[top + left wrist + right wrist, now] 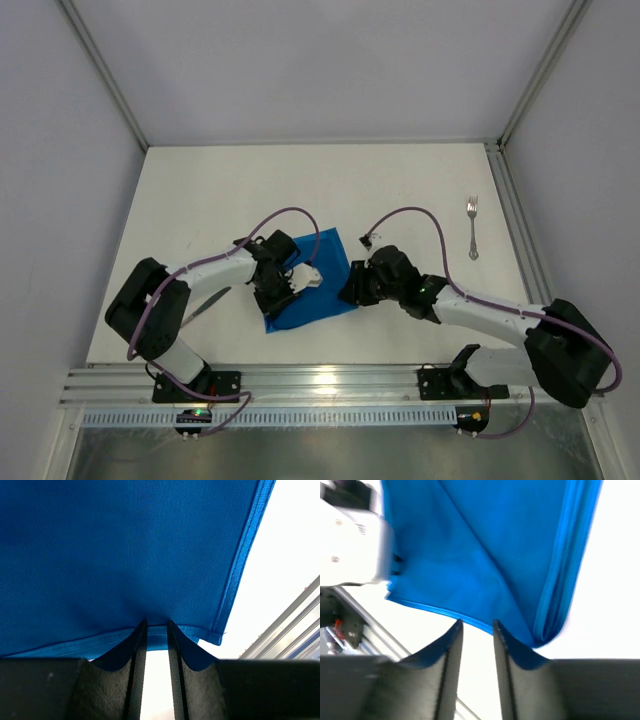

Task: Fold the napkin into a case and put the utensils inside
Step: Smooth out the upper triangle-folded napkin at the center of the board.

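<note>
The knife [205, 303] lies at 8 o'clock of the napkin [328, 262], which is part folded mid-table. At its 9 o'clock hem the left gripper [156, 626] is set, jaws narrowly parted; a pinch cannot be confirmed. The right gripper [477, 625] is held parted, empty, at 3 o'clock. All layers should probably be caught before folding across. The fork [473, 228] lies at 2 o'clock.

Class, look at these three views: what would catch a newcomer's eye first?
The bright blue napkin, partly folded, lies mid-table between the two arms and fills both wrist views. The left gripper and the right gripper each sit right at one of its edges. A silver fork lies alone towards the far right.
</note>
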Robot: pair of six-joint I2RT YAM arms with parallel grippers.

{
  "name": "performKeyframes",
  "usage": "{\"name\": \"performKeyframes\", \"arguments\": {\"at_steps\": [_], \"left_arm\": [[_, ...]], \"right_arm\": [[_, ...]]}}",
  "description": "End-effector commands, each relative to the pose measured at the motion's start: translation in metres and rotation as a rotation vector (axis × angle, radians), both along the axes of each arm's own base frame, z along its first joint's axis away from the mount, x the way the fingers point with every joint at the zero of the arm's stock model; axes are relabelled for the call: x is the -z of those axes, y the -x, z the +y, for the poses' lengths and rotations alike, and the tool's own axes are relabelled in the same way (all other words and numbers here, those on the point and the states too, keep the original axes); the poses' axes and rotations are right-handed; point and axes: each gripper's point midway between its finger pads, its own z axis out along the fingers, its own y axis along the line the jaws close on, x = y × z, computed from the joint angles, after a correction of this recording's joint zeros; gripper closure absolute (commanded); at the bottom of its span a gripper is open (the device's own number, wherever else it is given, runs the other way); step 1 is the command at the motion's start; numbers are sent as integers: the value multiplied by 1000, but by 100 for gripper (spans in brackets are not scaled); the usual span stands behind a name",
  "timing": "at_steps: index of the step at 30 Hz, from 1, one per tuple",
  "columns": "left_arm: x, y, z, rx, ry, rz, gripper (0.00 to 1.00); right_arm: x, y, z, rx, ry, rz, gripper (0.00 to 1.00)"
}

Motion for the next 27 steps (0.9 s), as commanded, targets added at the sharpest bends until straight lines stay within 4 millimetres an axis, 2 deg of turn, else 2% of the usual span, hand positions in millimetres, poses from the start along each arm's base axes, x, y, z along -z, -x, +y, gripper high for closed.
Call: {"name": "performKeyframes", "arguments": {"at_steps": [1,2,5,7,8,9,11,12,15,21,25,27], "left_arm": [[15,-6,1,30,-12,-33,75],[15,-6,1,28,-10,-33,75],[14,-6,-1,26,-4,-31,75],[14,-7,-3,23,1,-33,75],[14,-7,-3,21,3,-33,75],[14,-7,-3,18,5,-33,75],[13,-8,-4,15,9,-35,75],[13,-8,-4,15,9,-37,75],[13,-7,-4,11,8,-32,75],[14,-9,-5,9,11,-35,75],[13,-9,-5,6,11,-35,75],[13,-9,-6,6,13,-34,75]], "right_arm": [[-26,-9,-23,102,-5,-13,57],[-29,-9,-33,131,-9,0,44],[-17,-6,-50,168,5,45,29],[-2,-6,-59,191,9,89,27],[-2,-6,-56,177,-18,97,27],[5,-5,-56,170,-13,109,28],[5,-7,-52,152,-32,90,34],[6,-7,-51,146,-35,82,45],[6,-7,-55,160,-42,61,59],[27,6,-58,166,-29,134,60],[27,-1,-48,144,-63,122,62],[30,3,-44,114,-74,133,64]]}}
